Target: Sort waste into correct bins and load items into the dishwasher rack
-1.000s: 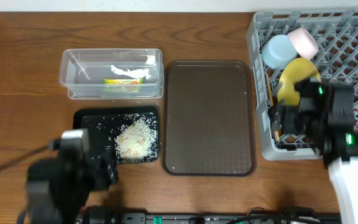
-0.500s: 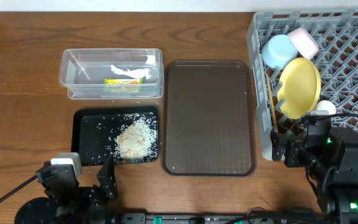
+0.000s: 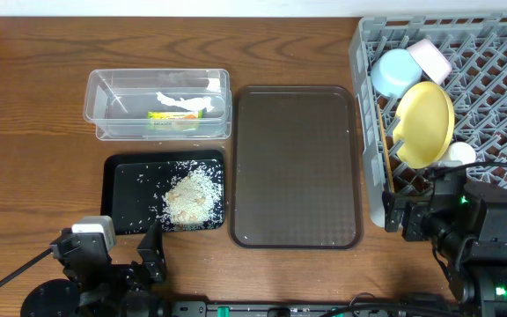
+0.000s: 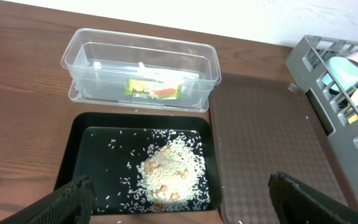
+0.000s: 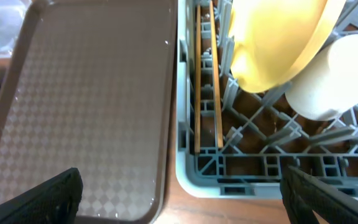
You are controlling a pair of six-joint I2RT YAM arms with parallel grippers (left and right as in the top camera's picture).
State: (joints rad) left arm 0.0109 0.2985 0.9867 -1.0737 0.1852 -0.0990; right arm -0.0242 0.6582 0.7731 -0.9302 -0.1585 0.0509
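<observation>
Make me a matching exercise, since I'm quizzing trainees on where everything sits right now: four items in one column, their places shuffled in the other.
Items
1. crumpled green-and-white food wrapper
2. pile of white rice-like scraps
3. round yellow plate
4. pair of long wooden chopsticks

Places
A. lying flat along a wall inside the grey plastic dishwasher rack
B. in the shallow glossy black tub
C. standing on edge in the same rack
D. in the clear plastic rectangular tub

Pairs: 1-D, 2-B, 3-C, 4-A
</observation>
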